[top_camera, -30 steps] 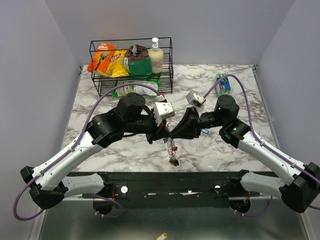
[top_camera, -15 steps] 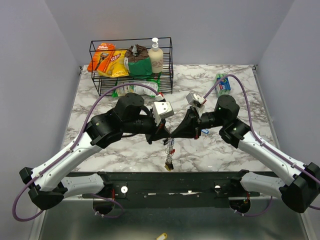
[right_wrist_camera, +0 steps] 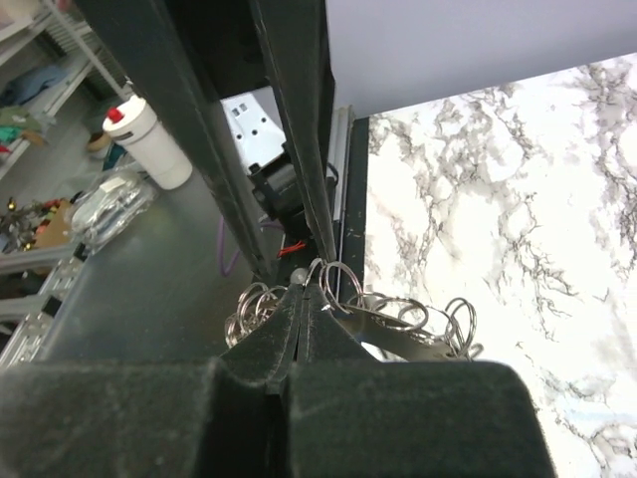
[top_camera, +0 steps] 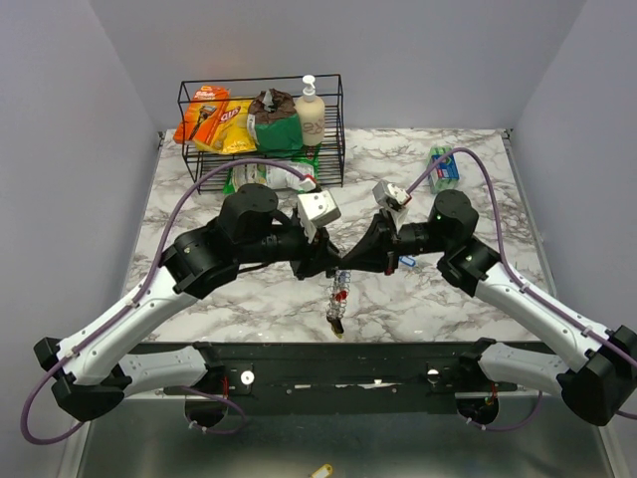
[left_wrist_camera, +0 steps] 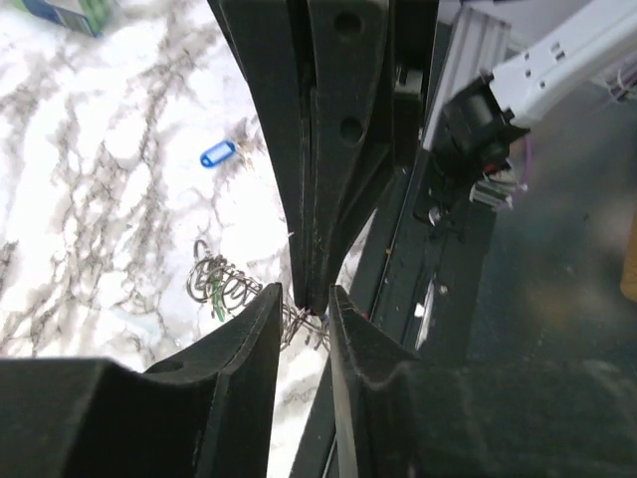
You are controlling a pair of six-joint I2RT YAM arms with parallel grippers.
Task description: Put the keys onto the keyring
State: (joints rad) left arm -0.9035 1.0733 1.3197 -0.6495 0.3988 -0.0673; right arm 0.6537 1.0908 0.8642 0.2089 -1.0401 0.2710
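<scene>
Marble table [top_camera: 460,304]; left pincer [left_wrist_camera: 306,296] open, right pincer [right_wrist_camera: 301,299] pinching silvery keyring [right_wrist_camera: 338,265], keys [top_camera: 339,299] dangling below.

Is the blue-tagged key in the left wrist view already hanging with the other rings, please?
No, the blue-tagged key lies alone on the marble table, apart from the ring bunch near the left fingers.

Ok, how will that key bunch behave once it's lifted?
Probably floppy: the key bunch hangs as a loose chain below the right tool, so it would likely swing. Its wire rings look thin and smooth, so they may slip or shift in a pinch.
</scene>
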